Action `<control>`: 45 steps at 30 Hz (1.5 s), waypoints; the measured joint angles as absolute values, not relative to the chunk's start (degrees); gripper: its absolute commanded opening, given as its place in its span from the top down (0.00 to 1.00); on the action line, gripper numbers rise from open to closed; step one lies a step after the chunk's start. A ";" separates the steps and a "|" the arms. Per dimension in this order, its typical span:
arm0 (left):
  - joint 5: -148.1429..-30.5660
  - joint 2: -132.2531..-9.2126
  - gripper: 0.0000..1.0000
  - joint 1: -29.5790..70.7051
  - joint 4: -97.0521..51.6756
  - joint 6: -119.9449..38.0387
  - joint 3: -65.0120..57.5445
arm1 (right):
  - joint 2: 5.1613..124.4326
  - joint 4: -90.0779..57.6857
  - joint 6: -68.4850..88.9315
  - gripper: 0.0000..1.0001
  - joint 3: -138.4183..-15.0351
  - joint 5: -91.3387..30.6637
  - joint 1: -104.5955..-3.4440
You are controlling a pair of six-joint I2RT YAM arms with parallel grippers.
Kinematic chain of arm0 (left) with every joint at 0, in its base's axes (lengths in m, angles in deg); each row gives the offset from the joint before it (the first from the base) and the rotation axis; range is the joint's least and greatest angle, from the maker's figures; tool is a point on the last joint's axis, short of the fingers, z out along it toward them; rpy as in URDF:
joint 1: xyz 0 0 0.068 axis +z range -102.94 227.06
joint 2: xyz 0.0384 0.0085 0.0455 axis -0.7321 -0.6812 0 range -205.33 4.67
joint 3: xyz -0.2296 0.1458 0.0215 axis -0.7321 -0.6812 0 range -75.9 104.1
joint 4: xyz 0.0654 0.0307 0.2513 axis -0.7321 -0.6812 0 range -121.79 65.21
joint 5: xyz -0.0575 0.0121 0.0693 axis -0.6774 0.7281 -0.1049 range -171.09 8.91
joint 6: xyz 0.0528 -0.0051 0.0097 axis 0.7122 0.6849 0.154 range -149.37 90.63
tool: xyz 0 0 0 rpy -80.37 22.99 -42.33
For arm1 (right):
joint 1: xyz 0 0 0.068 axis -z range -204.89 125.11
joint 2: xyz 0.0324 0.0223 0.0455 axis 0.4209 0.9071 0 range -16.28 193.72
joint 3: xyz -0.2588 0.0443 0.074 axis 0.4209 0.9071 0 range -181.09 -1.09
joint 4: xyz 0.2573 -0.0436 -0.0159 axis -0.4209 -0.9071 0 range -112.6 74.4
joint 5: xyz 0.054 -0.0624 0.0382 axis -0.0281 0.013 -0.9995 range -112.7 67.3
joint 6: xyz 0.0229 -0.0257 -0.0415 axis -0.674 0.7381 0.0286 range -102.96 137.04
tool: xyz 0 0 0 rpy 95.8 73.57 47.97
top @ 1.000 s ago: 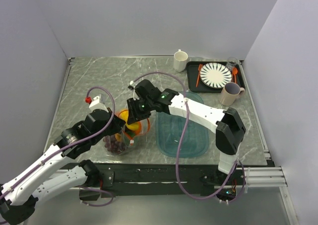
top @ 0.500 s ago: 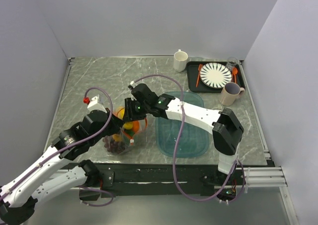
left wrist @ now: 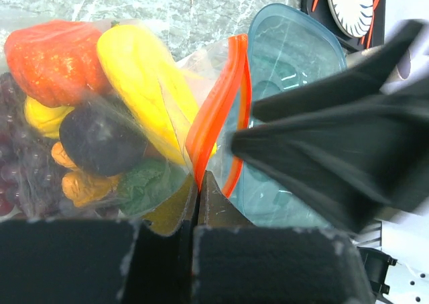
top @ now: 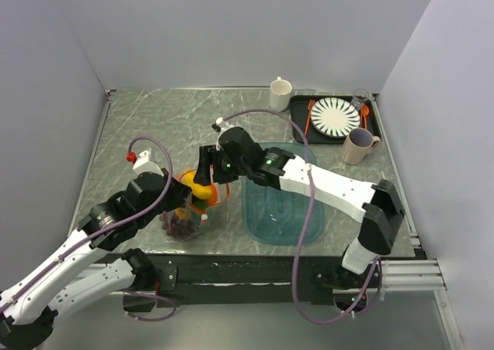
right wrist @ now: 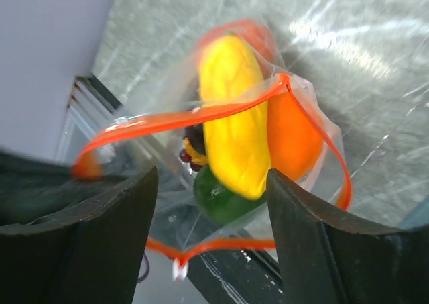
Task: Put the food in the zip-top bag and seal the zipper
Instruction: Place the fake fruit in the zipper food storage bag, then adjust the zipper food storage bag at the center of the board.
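**Left pincer** (left wrist: 198,183): jaws together, clamped on the zipper (left wrist: 216,109) of 1 zip-top bag (left wrist: 194,59), which lay on the desk (top: 147,126) just beside 1 teal tray (top: 282,211).

**Right pincer** (right wrist: 211,176): jaws apart over the gaping mouth, gripping nothing.

**Food in the bag:** 1 long yellow piece (left wrist: 144,82), 1 orange round (left wrist: 50,56), 1 dark plum (left wrist: 104,139), 1 green fruit (left wrist: 151,180), 1 grape bunch (left wrist: 10,176).

**Far right of the desk:** 1 mug (top: 279,93), 1 striped plate (top: 335,117).
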State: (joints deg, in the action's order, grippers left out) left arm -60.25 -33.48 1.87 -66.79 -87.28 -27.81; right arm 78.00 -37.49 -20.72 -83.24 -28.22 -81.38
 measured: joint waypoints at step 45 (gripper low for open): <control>-60.01 -33.22 0.99 1.87 -67.51 -87.28 -27.81 | 71.61 -28.38 -28.85 0.99 -60.66 -36.81 -75.59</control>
State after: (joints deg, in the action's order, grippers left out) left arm -60.01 -33.22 1.87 -67.51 -87.28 -27.81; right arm 71.61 -28.38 -28.85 -60.66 -36.81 -75.59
